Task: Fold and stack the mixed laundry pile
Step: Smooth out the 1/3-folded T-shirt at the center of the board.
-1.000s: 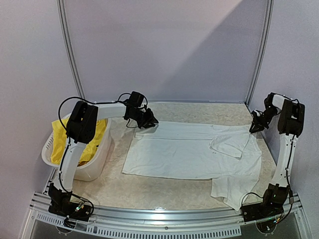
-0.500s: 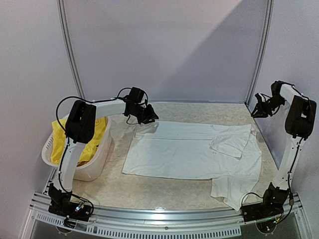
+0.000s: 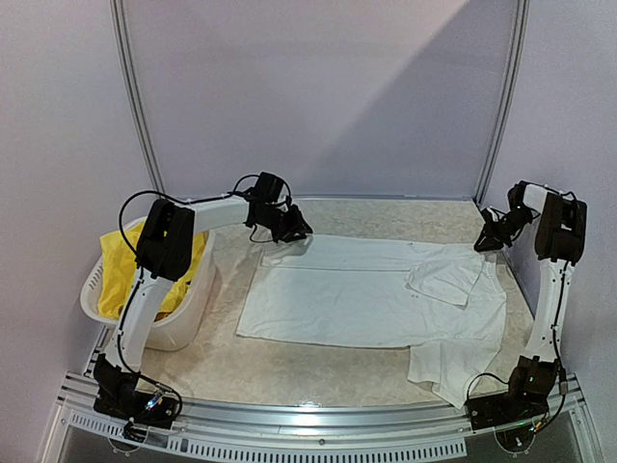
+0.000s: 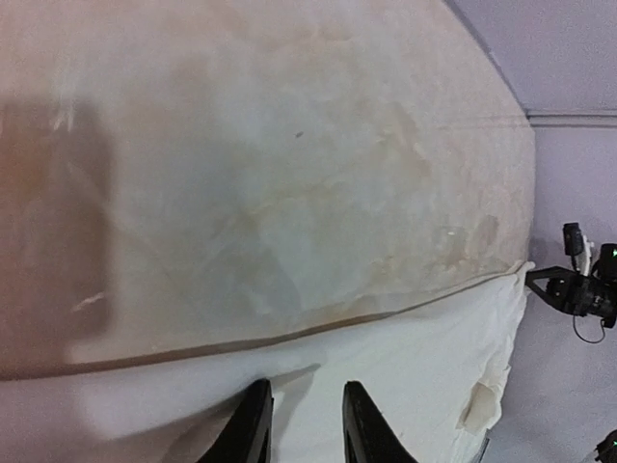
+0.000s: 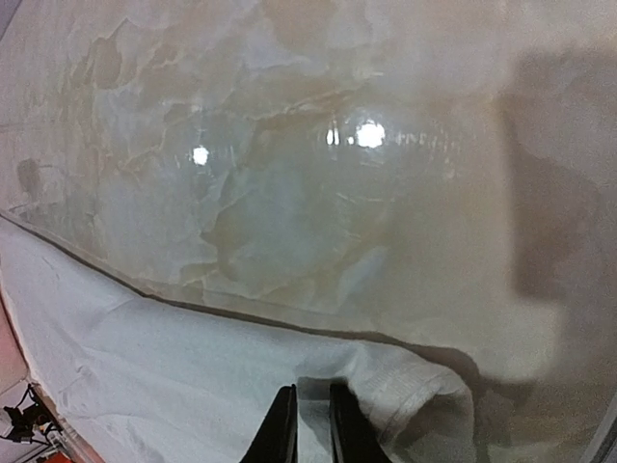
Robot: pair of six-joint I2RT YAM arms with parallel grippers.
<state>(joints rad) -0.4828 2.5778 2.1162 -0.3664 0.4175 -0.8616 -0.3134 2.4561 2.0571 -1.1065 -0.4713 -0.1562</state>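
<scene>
Right claw (image 3: 487, 239) dropped back | left claw (image 3: 300, 231) spread, right's grip unclear | one T-shirt (image 3: 357, 299), one basket (image 3: 188, 313)

A white T-shirt (image 3: 357, 304) lies spread flat across the middle of the frame. Its far edge is folded over in a long strip, one sleeve is tucked inward at the upper right, and the other sticks out at the lower right. Bunched yellow cloth (image 3: 118, 275) sits at the left middle.

Pale lilac walls (image 3: 318, 87) and two metal posts (image 3: 136, 96) enclose a beige marbled tabletop (image 3: 289, 371).
</scene>
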